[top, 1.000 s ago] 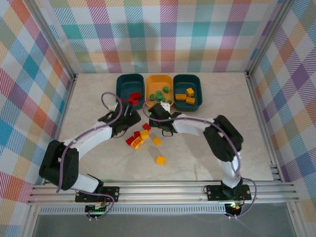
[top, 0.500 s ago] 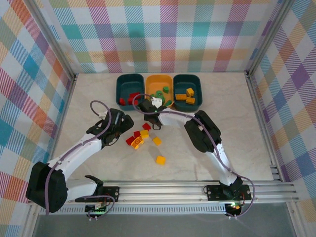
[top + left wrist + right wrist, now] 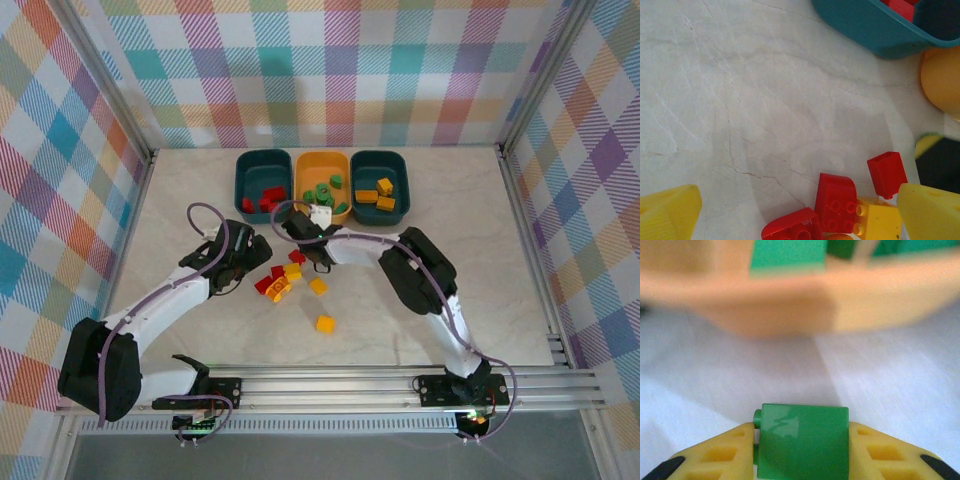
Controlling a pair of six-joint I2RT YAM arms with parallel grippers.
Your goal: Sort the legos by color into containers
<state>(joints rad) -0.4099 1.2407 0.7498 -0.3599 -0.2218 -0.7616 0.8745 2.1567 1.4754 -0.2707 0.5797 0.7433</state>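
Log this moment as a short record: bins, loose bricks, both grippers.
left bin: dark teal, red bricks inside
middle bin: yellow-orange, green bricks inside
right bin: dark teal, yellow-orange bricks inside
loose bricks: red and yellow cluster plus two yellow singles on the table
left gripper: open, over the cluster
right gripper: shut on a green brick, before the middle bin

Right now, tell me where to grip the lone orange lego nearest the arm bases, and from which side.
Grip the lone orange lego across two opposite flat sides, straight down from above. It sits apart from the pile, leaving room all round.
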